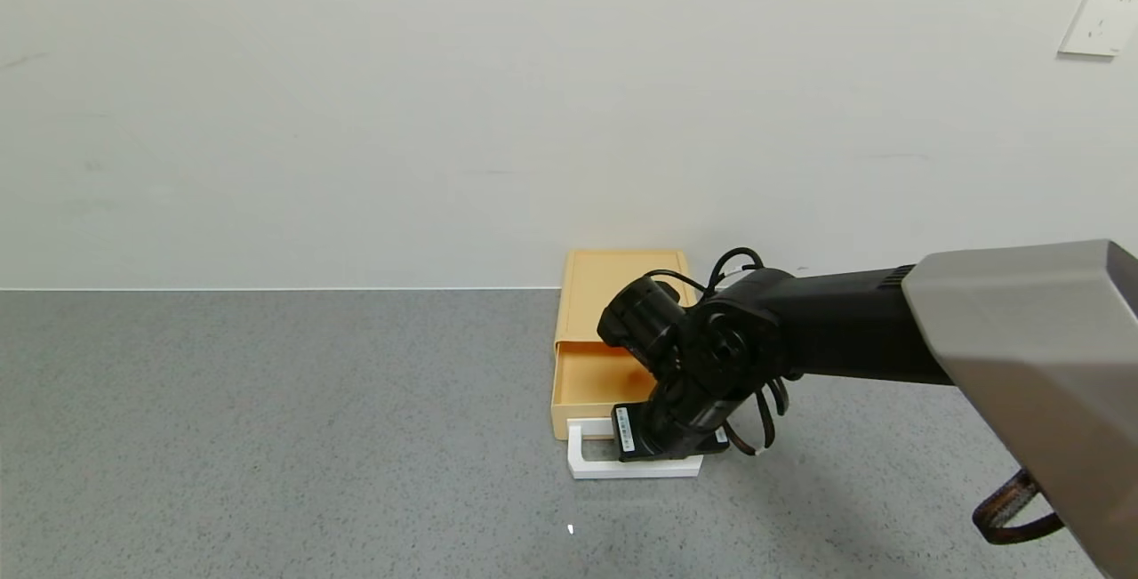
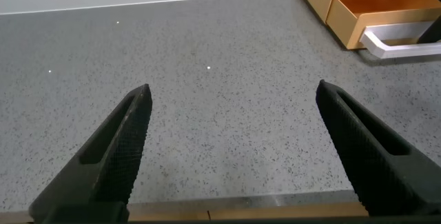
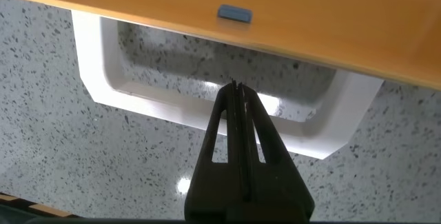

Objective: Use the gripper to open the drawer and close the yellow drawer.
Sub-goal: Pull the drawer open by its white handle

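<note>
Poking my right gripper (image 3: 234, 93), fingers pinched together, through the white loop handle (image 3: 110, 89) of the part-open pale-yellow plastic drawer (image 1: 591, 379), left gripper (image 2: 231, 148) spread open over speckled grey counter (image 2: 227, 65).

drawer (image 1: 591, 374) tray half hidden behind right gripper (image 1: 669, 447), handle (image 1: 622, 465) partly covered, fingertips unseen

A grey speckled countertop (image 1: 267, 437) meets a plain white wall (image 1: 444, 99) bearing what looks like a socket (image 1: 1101, 17)
</note>
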### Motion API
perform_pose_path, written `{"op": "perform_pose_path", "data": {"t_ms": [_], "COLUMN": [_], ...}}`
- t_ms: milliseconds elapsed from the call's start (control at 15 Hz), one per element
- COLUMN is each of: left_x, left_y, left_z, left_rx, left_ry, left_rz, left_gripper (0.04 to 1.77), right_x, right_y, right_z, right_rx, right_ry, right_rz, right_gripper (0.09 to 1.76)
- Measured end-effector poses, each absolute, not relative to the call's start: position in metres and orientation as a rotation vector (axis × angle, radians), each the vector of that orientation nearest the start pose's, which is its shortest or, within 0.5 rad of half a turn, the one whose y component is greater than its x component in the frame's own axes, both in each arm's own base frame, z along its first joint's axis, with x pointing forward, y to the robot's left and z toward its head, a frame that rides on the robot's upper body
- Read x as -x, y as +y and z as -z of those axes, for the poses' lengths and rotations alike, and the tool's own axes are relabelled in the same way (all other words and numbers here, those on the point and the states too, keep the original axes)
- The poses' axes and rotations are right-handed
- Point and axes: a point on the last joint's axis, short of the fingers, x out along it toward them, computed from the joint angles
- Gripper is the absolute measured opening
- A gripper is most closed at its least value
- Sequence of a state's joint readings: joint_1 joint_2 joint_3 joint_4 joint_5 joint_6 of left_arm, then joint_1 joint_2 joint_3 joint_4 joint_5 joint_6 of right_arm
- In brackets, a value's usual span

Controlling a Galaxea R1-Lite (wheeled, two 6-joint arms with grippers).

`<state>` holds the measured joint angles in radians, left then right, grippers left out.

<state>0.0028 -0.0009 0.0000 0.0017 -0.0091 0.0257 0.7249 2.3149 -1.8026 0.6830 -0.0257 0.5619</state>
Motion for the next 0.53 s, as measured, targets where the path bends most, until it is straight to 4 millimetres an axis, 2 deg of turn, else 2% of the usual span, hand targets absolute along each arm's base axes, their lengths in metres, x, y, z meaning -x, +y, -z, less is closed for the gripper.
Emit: {"op": "perform_pose_path", "data": {"t_ms": [533], "left_x": [0.023], "left_y": [0.000], "left_z": [-0.075], "left_rx": [-0.026], "left_ry": [0.001], "left_rz": [0.006], "left_gripper": [1.72], "right_x": [-0.288], "right_y": [0.282], "right_z": [-0.115], "right_rx": [-0.046], "right_ry": [1.314], "right_rz": [-0.302], "right_gripper": [0.11]}}
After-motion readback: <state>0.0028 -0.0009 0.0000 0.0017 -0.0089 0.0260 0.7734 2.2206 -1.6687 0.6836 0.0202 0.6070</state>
